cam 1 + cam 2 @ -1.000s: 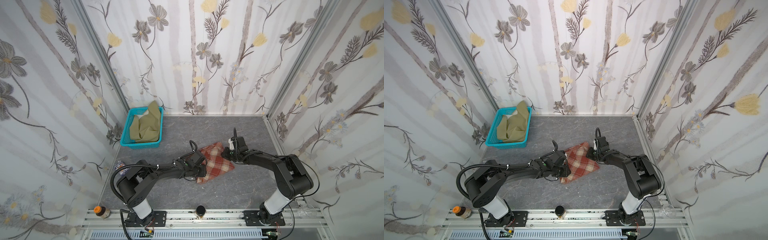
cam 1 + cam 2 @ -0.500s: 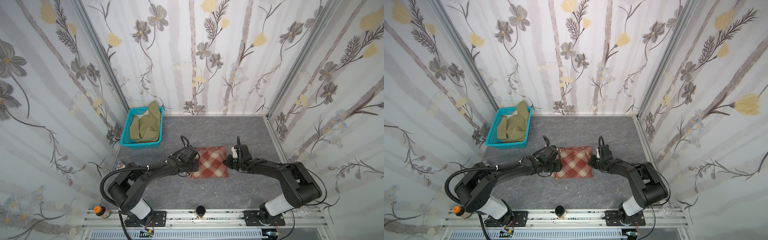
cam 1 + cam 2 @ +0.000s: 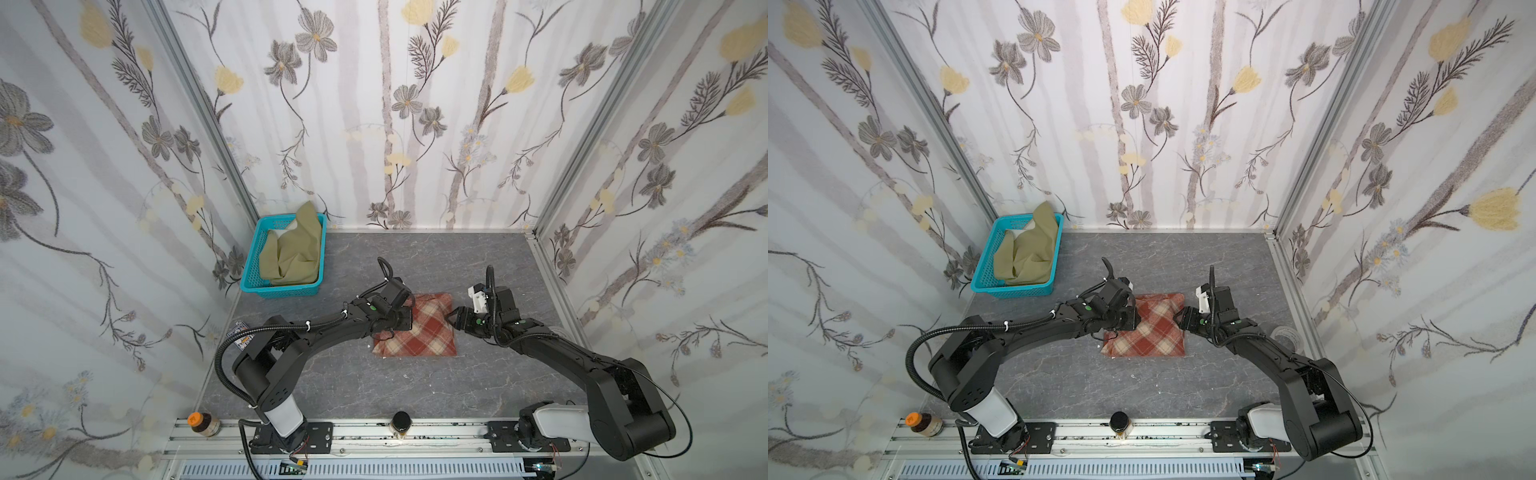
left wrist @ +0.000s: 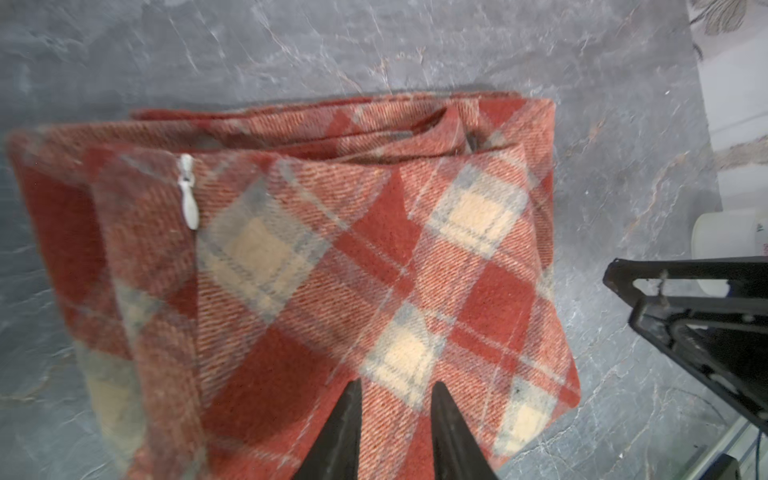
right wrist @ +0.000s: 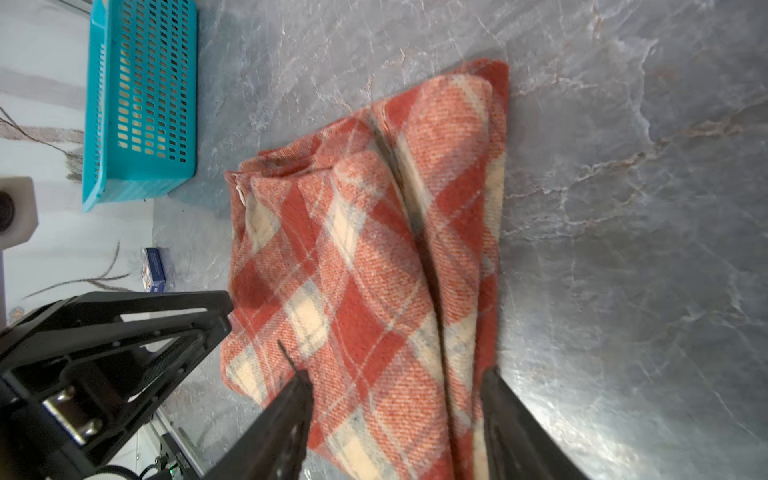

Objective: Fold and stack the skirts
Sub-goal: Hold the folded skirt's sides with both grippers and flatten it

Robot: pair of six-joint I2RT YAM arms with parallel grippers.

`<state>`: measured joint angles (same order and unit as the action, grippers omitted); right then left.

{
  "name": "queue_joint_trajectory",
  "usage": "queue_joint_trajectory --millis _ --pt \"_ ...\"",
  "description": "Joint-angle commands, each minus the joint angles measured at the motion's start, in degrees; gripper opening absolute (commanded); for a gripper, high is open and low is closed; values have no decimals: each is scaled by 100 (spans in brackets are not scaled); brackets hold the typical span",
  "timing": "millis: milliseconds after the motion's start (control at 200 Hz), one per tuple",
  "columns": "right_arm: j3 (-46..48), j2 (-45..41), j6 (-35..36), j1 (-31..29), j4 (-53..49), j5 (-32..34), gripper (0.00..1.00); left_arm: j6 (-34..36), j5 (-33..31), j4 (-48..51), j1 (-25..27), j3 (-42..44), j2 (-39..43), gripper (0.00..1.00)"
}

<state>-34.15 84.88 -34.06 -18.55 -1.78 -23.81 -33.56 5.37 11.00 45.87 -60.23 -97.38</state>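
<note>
Front rail, nearest: small dark-lidded jar mid-rail, orange-capped bottle at the left end.

Middle of the grey marbled surface: rust-red and cream plaid skirt lay flat, folded into a rough rectangle of several layers, seen in both top views.

Left pincer was on the skirt's left side. Jaws were narrowly parted over unpinched plaid cloth, which filled the gap between the tips. A white zip pull showed on the top layer beyond it.

Right pincer was at the skirt's right edge, jaws spread wide. The cloth edge sat between them, not clamped.

Far left corner: turquoise plastic mesh basket stood close to the walls, well apart from the plaid skirt. A plain olive-green skirt was crumpled inside it, one end poking up over the back rim.
</note>
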Motion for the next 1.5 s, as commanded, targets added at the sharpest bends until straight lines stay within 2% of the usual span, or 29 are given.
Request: queue_joint_trajectory --millis 0,290,665,1044,1379,1499 --pt "97 135 218 31 13 -156 64 -3 189 -251 9 -68 -208 30" --pt "216 604 225 38 416 -263 61 -14 279 -367 19 46 -523 30" --pt "165 1160 294 29 734 -224 61 -93 281 -406 27 195 -507 30" --pt "213 1352 203 26 958 -317 50 -109 293 -411 29 187 -520 30" --pt "255 1476 84 9 1075 -209 55 -116 255 -406 25 207 -448 30" --pt "243 1570 30 -42 1087 -147 48 -117 263 -406 24 203 -456 30"
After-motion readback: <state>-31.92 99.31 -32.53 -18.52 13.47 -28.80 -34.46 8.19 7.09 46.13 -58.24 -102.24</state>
